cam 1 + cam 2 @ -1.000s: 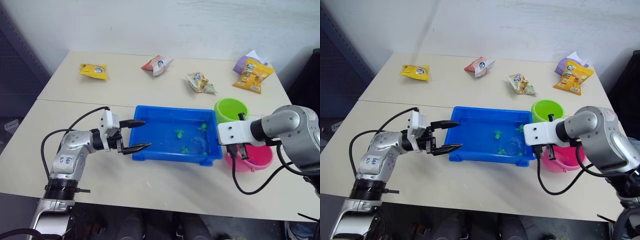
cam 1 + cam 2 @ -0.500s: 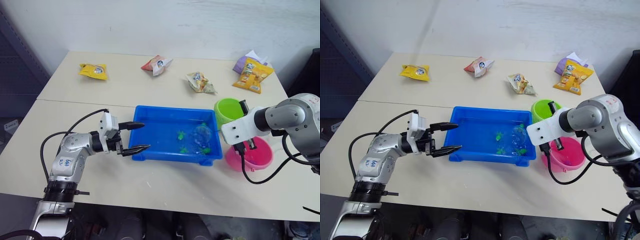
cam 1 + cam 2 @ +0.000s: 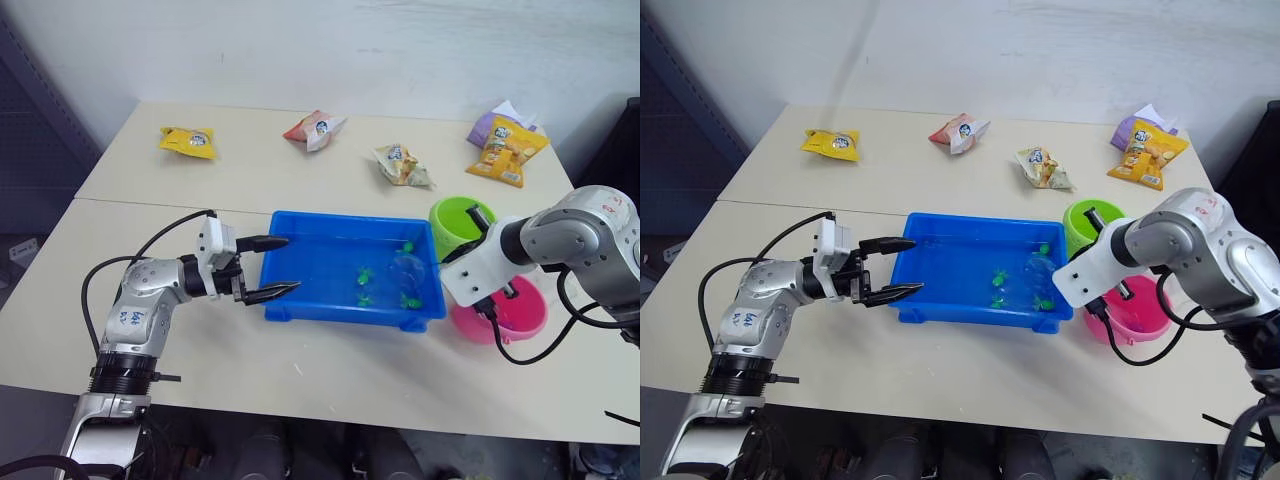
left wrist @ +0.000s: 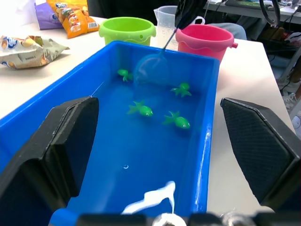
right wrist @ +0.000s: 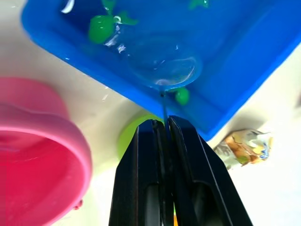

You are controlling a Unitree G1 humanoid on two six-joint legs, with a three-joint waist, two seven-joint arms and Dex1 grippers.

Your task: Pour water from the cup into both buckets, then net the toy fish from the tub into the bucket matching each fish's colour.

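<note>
From your head cameras, the glossy blue tub (image 3: pixel 352 282) sits mid-tabletop (image 3: pixel 300 170); the left gripper (image 3: pixel 268 268) hangs at its left end, jaws open. Your left wrist view shows four green fish (image 4: pixel 141 109) in water, the net (image 4: pixel 153 70) hoop over them, and the green bucket (image 4: pixel 127 30) beside the pink bucket (image 4: pixel 204 41). In your right wrist view, the right gripper (image 5: pixel 161 125) has its jaws clamped on the net's thin stick.

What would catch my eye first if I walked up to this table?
The bright blue tub in the middle of the table, with small green toy fish in its water. The right gripper holds a little net by its stick over the tub. A lime green bucket and a pink bucket stand beside the tub.
</note>
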